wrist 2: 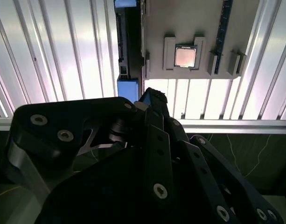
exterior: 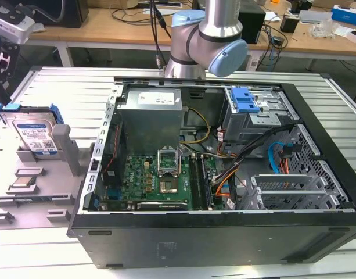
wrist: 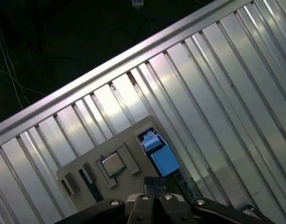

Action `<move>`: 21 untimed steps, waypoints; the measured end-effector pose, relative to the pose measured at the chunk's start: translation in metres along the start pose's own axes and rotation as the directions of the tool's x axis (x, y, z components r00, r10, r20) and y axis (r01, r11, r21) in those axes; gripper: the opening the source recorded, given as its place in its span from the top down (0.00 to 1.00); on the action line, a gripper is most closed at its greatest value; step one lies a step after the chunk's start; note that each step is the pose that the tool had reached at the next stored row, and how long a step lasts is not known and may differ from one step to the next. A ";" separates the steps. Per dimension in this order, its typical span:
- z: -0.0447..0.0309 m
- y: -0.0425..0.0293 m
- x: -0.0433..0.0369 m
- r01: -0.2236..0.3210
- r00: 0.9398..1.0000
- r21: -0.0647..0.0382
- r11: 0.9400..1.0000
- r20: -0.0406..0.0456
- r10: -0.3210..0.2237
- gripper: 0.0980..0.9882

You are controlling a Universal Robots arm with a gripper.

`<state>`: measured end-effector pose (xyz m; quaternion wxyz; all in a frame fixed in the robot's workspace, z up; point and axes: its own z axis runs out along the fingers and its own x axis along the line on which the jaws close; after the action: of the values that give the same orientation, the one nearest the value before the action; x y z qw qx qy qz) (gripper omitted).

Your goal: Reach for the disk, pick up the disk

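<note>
Leaning in a grey stand (exterior: pixel 66 145) at the exterior view's left, the disk (exterior: pixel 33 135) looks hard, smooth and a bit heavy; its blue side edges seem best to pinch. The pincer (wrist: pixel 154 183) hangs near it, pressed together, empty.

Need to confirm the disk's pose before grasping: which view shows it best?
The exterior view: the disk leans in the grey holder, label facing the camera. The second wrist view shows it edge-on; the first wrist view shows mostly its blue bracket.
</note>
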<state>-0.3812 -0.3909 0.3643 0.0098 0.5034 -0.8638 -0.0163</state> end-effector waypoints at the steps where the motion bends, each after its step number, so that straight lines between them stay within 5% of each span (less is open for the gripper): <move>1: 0.0000 0.0000 0.0000 0.006 1.000 0.000 1.000 0.000 -0.006 0.99; 21: 0.0000 0.0000 0.0000 0.141 0.990 0.000 0.990 -0.005 -0.141 0.99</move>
<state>-0.3812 -0.3909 0.3642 0.0109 0.5632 -0.8261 -0.0156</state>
